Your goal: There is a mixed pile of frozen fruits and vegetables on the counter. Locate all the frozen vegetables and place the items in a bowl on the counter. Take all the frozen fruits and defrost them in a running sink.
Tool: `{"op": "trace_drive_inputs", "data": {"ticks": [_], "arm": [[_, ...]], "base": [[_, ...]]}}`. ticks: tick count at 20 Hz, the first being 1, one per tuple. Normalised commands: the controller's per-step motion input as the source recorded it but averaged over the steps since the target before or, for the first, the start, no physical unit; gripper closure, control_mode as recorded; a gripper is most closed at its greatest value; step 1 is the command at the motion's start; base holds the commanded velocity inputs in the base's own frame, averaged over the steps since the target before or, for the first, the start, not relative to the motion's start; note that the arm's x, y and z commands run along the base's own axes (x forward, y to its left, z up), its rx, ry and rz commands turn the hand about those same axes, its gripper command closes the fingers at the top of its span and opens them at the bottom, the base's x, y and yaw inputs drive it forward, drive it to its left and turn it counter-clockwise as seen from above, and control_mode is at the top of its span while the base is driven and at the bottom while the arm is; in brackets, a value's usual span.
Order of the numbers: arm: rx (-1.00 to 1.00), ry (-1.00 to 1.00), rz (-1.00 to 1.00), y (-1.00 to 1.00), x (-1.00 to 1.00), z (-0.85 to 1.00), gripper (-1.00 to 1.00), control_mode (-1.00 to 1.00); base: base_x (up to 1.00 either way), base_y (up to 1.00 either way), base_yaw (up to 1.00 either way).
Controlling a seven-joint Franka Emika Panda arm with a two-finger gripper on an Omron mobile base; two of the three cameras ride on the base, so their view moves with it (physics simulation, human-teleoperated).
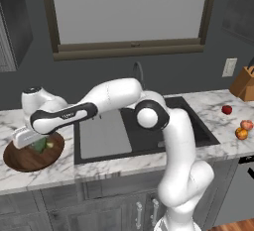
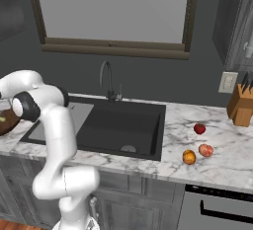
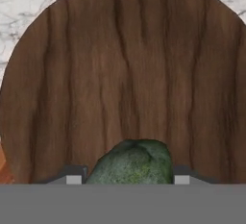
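The wooden bowl [image 1: 20,161] sits on the marble counter [image 1: 99,168] left of the sink [image 1: 198,130]. My gripper [image 1: 35,143] hangs low over the bowl, shut on a dark green lump [image 1: 39,145]. In the hand view the lump [image 3: 134,163] sits between my fingertips [image 3: 73,178], just above the bowl's bare wooden floor [image 3: 125,74]. Right of the sink lie a bright red round item [image 1: 226,109], a pinkish-red fruit [image 1: 246,124] and an orange fruit [image 1: 241,134]. From the back these are the red item [image 2: 199,128], pinkish fruit [image 2: 206,150] and orange fruit [image 2: 189,157].
The black sink [image 2: 123,128] has a pale ribbed panel [image 1: 101,136] on its left side and a dark curved faucet [image 2: 106,78] behind it. A wooden knife block [image 1: 244,84] stands at the far right by the wall. A window runs above the counter.
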Motion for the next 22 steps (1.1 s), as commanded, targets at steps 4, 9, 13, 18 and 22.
{"op": "trace_drive_inputs", "data": {"ticks": [4, 9, 13, 18, 22], "arm": [[-0.02, 0.08, 0.00, 0.10, 0.03, -0.28, 1.00, -1.00], [0.02, 0.02, 0.00, -0.02, 0.00, -0.37, 1.00, -1.00], [0.01, 0.00, 0.01, -0.04, 0.01, -0.33, 1.00, -1.00], [0.01, 0.00, 0.01, -0.01, 0.00, -0.31, 1.00, -1.00], [0.00, 0.00, 0.00, 0.00, 0.00, -0.29, 1.00, -1.00]], "base": [[0.00, 0.00, 0.00], [0.00, 0.00, 0.00], [0.00, 0.00, 0.00], [0.00, 0.00, 0.00], [0.00, 0.00, 0.00]]}}
